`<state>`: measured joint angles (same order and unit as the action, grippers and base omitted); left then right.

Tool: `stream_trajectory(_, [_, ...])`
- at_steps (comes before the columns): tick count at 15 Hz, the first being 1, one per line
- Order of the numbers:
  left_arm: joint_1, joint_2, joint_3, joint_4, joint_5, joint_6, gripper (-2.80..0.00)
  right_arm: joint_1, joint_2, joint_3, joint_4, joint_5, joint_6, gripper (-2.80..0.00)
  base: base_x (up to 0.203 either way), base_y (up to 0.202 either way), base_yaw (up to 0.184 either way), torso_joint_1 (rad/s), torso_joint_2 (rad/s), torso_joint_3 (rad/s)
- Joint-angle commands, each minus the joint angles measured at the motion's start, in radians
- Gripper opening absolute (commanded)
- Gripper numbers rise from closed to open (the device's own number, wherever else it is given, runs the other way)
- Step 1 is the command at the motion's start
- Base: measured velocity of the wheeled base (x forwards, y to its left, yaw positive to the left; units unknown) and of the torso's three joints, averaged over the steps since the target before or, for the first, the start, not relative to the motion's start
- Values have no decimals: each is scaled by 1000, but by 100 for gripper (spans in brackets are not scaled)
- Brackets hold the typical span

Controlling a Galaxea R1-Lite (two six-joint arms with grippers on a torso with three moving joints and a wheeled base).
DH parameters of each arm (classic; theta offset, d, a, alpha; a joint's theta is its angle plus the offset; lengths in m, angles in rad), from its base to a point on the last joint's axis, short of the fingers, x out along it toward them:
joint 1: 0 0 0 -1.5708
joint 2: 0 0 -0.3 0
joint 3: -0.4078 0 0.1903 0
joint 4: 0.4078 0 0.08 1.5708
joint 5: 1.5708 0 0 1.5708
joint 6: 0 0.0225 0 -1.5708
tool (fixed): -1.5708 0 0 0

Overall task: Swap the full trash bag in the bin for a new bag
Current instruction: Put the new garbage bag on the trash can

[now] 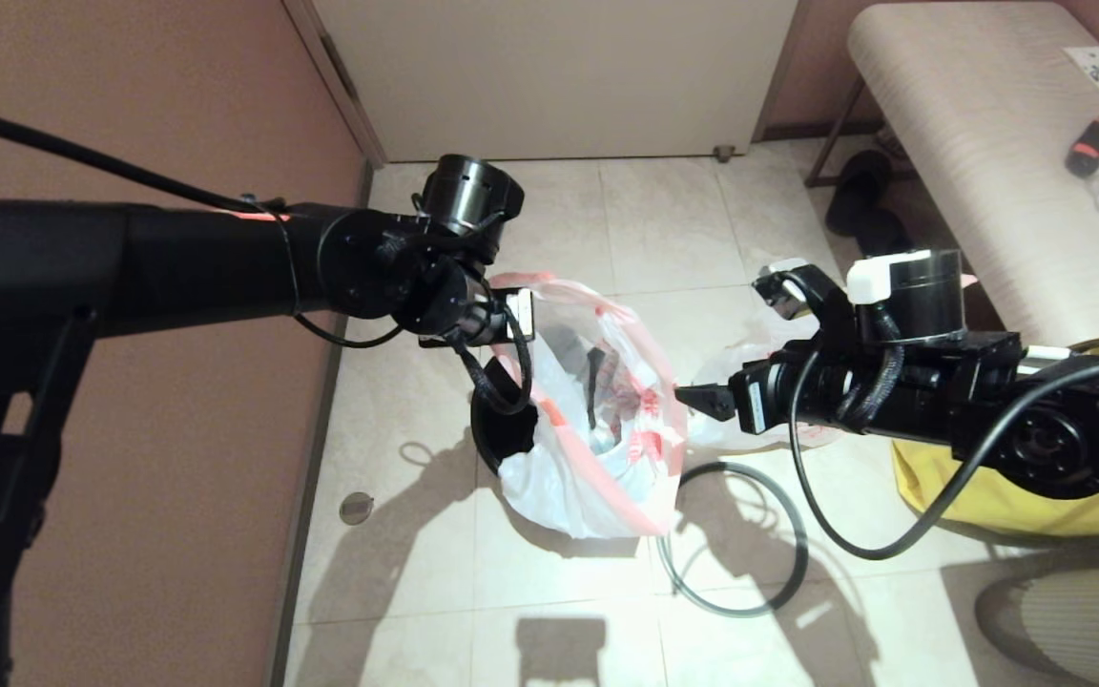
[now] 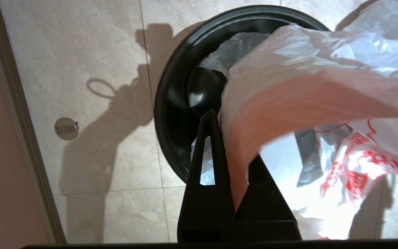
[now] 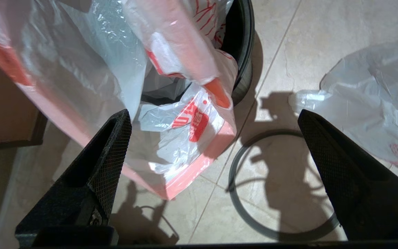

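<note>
Over tiled floor point(image 1: 549, 592), left hand point(image 2: 231, 166) pinches new bag point(image 1: 597, 420) (right hand point(image 3: 212, 166) wide).

The bag point(image 1: 597, 410) hangs over most of the bin point(image 1: 502, 429), so only a dark gap by the wall side stays open. The hoop point(image 1: 736, 539) lies on bare floor beside it, near the yellow bag point(image 1: 1007, 501).

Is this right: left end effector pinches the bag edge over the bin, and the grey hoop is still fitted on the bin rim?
Not quite. The hoop is off the bin, lying on the floor beside it, as the head view shows. The left end effector does pinch the bag edge over the bin.
</note>
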<state>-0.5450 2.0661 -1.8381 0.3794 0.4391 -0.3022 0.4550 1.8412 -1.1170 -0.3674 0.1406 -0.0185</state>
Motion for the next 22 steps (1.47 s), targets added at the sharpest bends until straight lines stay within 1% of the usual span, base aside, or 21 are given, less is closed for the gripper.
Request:
stream_trajectory(1, [-9,-18,6,4,3,-3,-280,-7,98,1,-57,20,-38,0,0,0,0,0,0,0])
stream_trajectory(4, [-7,-17,-6,52,4,0,-280,-13,211,-26,-186,44,-78,0,0,0,0,0,0,0])
stream_trajectory(8, [17,-23,-13,58,6,5,-280,6,282,-85,-202,48,-81,0,0,0,0,0,0,0])
stream_trajectory(9, [20,-24,-14,58,6,5,-280,8,295,-101,-200,42,-81,-280,0,0,0,0,0,0])
stream_trajectory(10, [22,-28,-13,58,6,5,-280,8,308,-125,-198,42,-77,-280,0,0,0,0,0,0])
stream_trajectory(13, [32,-45,-15,55,4,3,-280,22,322,-142,-196,47,-72,-280,0,0,0,0,0,0])
stream_trajectory(17, [71,-70,-64,59,1,3,-280,24,391,-211,-194,50,-72,-280,0,0,0,0,0,0])
stream_trajectory(19, [100,-69,-84,74,1,2,-280,24,345,-208,-171,50,-71,-280,0,0,0,0,0,0])
stream_trajectory(21, [122,-65,-84,71,0,-4,-280,20,274,-216,-101,57,-68,-280,0,0,0,0,0,0])
stream_trajectory(22, [142,-63,-88,62,-2,-6,-280,17,235,-245,-72,61,-50,-280,0,0,0,0,0,0])
